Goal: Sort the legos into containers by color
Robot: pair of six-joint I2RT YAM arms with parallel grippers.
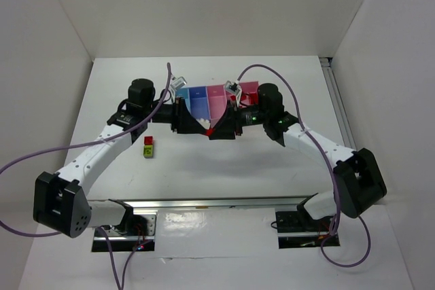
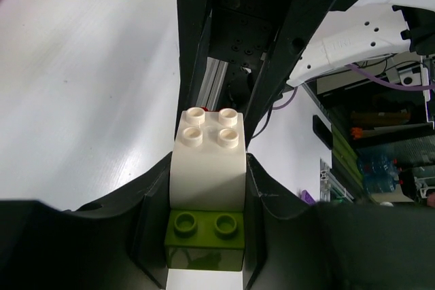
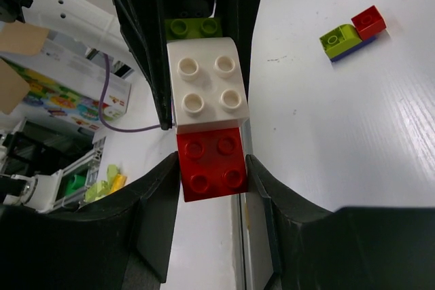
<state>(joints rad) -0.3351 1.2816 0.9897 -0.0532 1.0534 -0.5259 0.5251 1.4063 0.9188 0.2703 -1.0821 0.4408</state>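
Three snapped-together legos (image 1: 204,124) hang at 6 o'clock of the containers (image 1: 197,105). Left claw (image 2: 208,202) pinches the green brick (image 2: 204,252), right claw (image 3: 212,168) the red brick (image 3: 207,147). Probably light, stiff; squeeze flat sides, pull firmly.

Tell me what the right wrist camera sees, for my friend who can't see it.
The right gripper pinches a red brick, snapped to a white brick and a green brick that the left gripper's fingers hold at the far end. On the table beyond lies a clump of green, red and blue bricks.
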